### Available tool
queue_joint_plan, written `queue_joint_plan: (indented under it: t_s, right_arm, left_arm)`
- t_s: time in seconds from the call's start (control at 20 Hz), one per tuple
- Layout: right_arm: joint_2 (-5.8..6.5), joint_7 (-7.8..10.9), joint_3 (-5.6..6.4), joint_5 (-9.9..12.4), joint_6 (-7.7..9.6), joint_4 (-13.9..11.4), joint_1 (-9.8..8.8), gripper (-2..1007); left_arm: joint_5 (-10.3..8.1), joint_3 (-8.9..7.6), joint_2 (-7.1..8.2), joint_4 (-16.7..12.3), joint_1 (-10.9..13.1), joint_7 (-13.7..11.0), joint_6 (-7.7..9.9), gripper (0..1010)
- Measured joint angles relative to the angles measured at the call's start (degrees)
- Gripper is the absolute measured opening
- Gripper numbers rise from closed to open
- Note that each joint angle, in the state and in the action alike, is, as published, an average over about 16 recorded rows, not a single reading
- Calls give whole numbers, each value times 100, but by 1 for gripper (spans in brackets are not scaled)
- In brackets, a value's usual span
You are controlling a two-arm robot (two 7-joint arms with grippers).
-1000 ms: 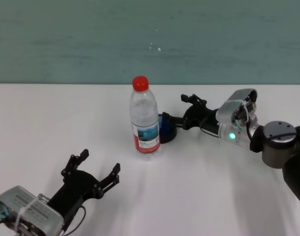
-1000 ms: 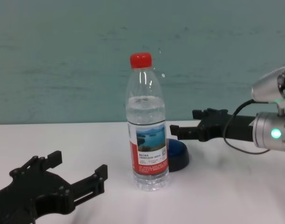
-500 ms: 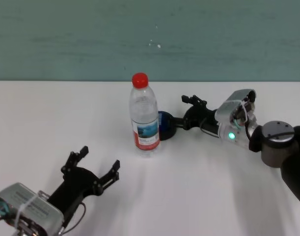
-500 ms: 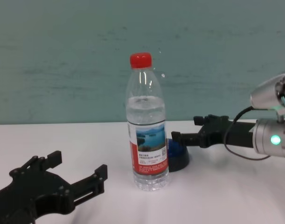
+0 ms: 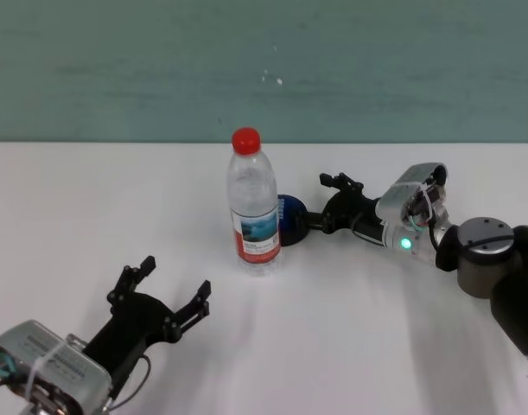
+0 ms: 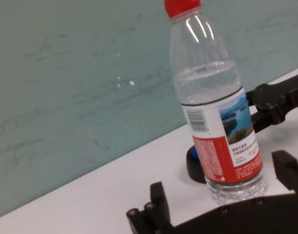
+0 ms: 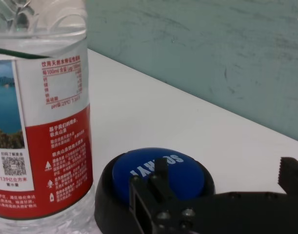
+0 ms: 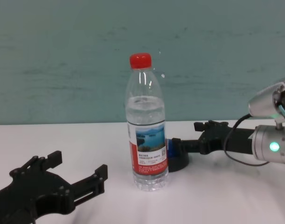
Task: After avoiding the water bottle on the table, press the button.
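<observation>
Right hand (image 5: 320,201) over button (image 5: 289,219), beside bottle (image 5: 253,207)

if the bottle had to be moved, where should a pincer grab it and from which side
Probably the labelled middle of the tall clear plastic water bottle with the red cap, coming level from the robot's left. It stands upright with straight sides there; the blue dome button and right pincer crowd its other side.

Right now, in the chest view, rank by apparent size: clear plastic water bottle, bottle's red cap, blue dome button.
1. Clear plastic water bottle, largest.
2. Blue dome button, mostly hidden behind the bottle.
3. Red cap; looks comparable to the button's visible part, so unsure.
</observation>
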Motion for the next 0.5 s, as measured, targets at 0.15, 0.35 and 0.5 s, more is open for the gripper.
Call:
queue_joint_plan:
  t_s: [0.15, 0.35, 0.5]
  right_arm:
    - [11, -7, 28, -18, 10, -69, -29, 1003]
    - [82, -31, 78, -3, 70, -393, -150, 1003]
    - [160, -60, 115, 30, 130, -722, -271, 1003]
  left_arm:
    - [0, 0, 0, 0, 0, 0, 0, 1000]
    - [0, 0, 0, 0, 0, 0, 0, 1000]
    - [0, 0, 0, 0, 0, 0, 0, 1000]
